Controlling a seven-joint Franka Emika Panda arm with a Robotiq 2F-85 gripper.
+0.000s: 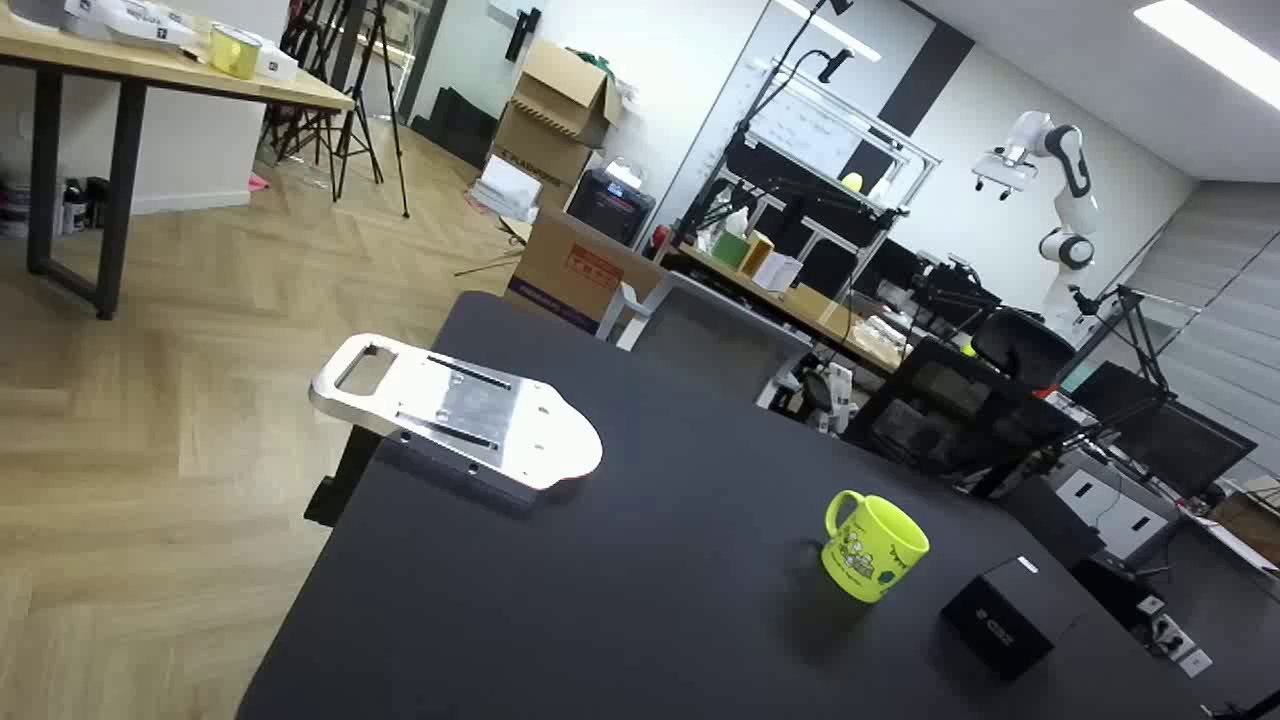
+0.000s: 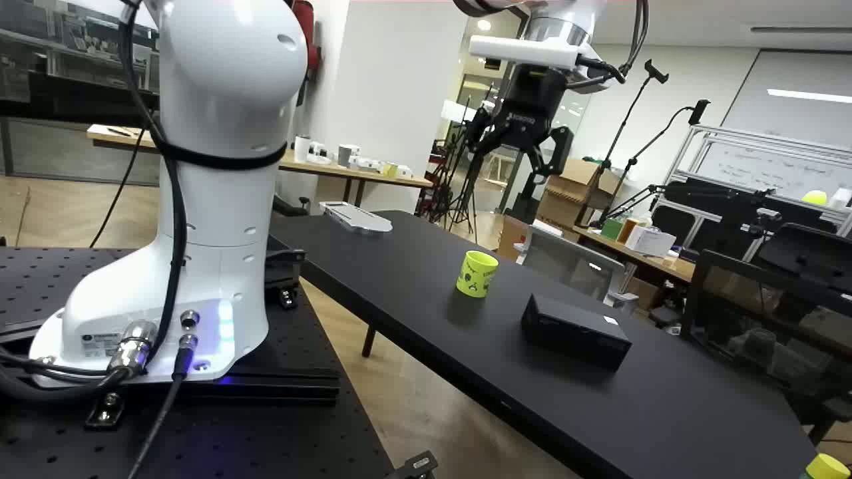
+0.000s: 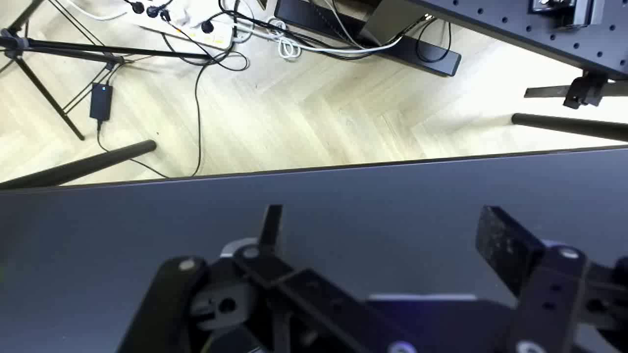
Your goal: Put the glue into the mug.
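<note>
The lime-green mug (image 1: 872, 552) stands upright on the black table (image 1: 640, 590) with its handle to the side. It also shows in an exterior view (image 2: 476, 274). My gripper (image 2: 511, 161) is open and empty, high above the table and well above the mug. In the wrist view the open fingers (image 3: 382, 211) have only dark tabletop between them. A yellow cap on a greenish body (image 2: 825, 467) is cut off at the bottom right corner of an exterior view; it may be the glue, but too little shows to tell. No other glue is visible.
A flat black box (image 1: 1012, 615) lies near the mug and also shows in an exterior view (image 2: 576, 330). A silver metal plate with a handle (image 1: 480, 408) lies at the table's end, partly over its edge. A mesh chair (image 2: 572, 259) stands beside the table.
</note>
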